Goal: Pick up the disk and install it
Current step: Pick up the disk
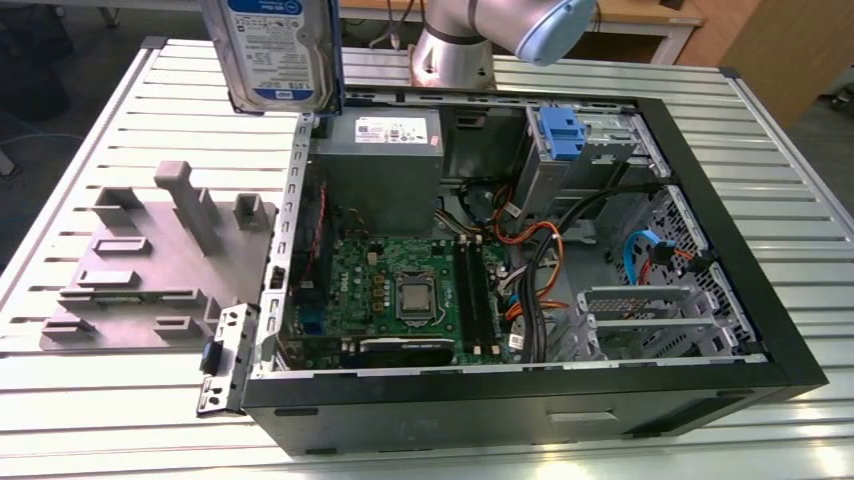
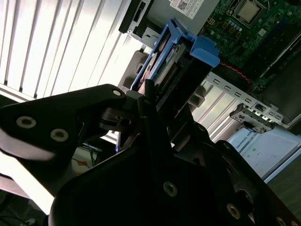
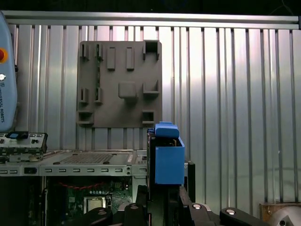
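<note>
The disk (image 1: 280, 50), silver-grey with a blue-and-white label, hangs upright in the air above the far left corner of the open computer case (image 1: 534, 400) in the exterior view. In both wrist views the disk (image 2: 164, 63) (image 3: 168, 162) shows edge-on with its blue plastic side rails, held between the black fingers (image 2: 146, 101) of my gripper (image 2: 162, 94) (image 3: 162, 200). The gripper is shut on the disk. Below it lie the slatted table and the case's edge.
Inside the case sit a grey power-supply box (image 1: 384, 160), a motherboard (image 1: 400, 290), loose cables, and a grey drive cage with a blue tab (image 1: 567, 135) at the far right. A grey fixture plate (image 1: 147, 270) with raised blocks lies on the metal table (image 1: 80, 400), left of the case. The arm's base (image 1: 454, 55) stands behind.
</note>
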Controlling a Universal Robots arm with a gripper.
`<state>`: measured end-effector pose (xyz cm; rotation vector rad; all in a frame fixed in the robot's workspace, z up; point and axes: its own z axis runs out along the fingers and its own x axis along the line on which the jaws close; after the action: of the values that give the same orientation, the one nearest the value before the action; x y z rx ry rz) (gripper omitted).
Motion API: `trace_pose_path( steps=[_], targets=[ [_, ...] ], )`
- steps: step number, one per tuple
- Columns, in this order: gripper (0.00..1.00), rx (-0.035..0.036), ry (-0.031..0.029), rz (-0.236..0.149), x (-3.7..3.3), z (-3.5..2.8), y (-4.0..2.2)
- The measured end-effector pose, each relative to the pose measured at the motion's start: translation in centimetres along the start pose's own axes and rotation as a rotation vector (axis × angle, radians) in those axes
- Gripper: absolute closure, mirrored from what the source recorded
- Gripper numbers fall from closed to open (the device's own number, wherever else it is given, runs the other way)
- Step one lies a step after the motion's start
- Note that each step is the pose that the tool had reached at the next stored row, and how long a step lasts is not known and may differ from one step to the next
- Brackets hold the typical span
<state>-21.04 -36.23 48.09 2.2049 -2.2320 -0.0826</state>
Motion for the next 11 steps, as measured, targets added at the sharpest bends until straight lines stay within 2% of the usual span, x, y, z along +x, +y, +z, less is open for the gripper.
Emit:
trace_pose_path(
  steps=[11],
  targets=[
    [0.65, 0.0, 0.0, 0.0, -0.02, -0.06, -1.67]
  ],
)
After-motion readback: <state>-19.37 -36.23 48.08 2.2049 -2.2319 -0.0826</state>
